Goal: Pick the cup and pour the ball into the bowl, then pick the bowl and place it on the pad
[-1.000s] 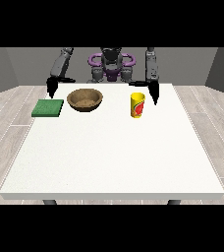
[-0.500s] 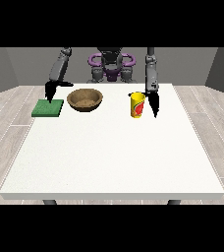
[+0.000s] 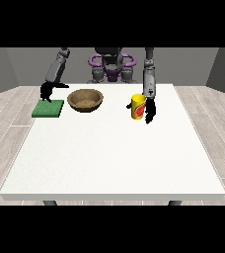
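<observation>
A yellow cup point(image 3: 138, 106) with a red mark stands upright right of the table's middle, towards the far side. The hand at the view's right point(image 3: 149, 111) hangs right beside the cup, touching or nearly touching its right side; its fingers point down and look relaxed. A brown wooden bowl point(image 3: 86, 100) sits left of the cup. Further left lies the green pad point(image 3: 48, 108). The hand at the view's left point(image 3: 47, 92) hovers over the pad's far edge. The ball is not visible.
The white table point(image 3: 114, 158) stretches wide towards the camera. The robot's torso point(image 3: 111, 66) stands behind the far edge. Wooden floor surrounds the table.
The hand at the view's right has come down and forward to the cup's right side. The hand at the view's left has come down and left to the pad's far edge.
</observation>
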### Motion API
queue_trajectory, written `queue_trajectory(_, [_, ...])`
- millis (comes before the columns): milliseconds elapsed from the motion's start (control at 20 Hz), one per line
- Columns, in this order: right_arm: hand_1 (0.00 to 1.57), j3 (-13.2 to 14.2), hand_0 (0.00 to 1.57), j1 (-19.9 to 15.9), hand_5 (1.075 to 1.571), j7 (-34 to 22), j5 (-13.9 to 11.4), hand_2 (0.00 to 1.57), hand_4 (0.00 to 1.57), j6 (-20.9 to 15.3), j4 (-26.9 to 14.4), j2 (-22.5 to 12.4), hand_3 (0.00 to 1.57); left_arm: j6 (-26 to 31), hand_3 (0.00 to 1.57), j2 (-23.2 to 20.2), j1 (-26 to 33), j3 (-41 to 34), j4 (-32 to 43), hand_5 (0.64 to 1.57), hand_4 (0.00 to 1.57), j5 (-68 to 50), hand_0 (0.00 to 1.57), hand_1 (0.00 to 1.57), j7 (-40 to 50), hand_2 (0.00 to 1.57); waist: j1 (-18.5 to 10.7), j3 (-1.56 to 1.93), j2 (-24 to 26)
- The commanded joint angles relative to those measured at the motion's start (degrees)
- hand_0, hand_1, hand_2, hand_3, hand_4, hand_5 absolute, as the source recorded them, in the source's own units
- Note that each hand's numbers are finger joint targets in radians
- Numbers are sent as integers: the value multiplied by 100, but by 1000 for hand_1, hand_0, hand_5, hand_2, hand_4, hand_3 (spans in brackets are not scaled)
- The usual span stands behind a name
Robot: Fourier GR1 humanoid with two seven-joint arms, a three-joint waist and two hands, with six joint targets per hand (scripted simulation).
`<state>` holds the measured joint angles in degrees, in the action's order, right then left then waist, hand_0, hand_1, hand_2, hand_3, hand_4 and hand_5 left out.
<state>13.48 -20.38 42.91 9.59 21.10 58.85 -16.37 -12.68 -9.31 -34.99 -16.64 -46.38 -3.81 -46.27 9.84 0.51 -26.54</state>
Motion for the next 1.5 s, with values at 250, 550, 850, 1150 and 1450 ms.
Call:
queue_trajectory(250, [0,270,0,-199,1549,-199,309,255,161,426,-123,-635,0,-941,1571,-23,163,-131,-129,1529,1202,240,1365,1365,-20,1571,428,-52,-435])
queue_trajectory(550, [0,-109,0,-419,1553,-574,132,214,231,375,-508,-384,119,-2350,1571,-372,109,534,-445,1530,1251,1564,1394,1394,1248,1571,782,-29,537])
queue_trajectory(850, [0,-109,0,-992,1553,-1006,126,252,318,145,-1032,-231,0,-3090,1571,-334,-103,1636,-140,1557,1212,3211,1429,1429,2555,1571,584,-26,1111])
queue_trajectory(1150, [0,101,0,-895,1551,-1002,147,201,339,139,-1705,-372,146,-3056,1571,-348,-58,2669,183,1570,1142,4895,1413,1413,3809,1571,149,-28,1754])
queue_trajectory(1450, [0,227,0,-549,1547,-632,13,228,372,-12,-2274,-460,125,-2415,1571,352,-546,3569,225,1570,1142,6337,1413,1413,5304,1571,-481,-31,2328])
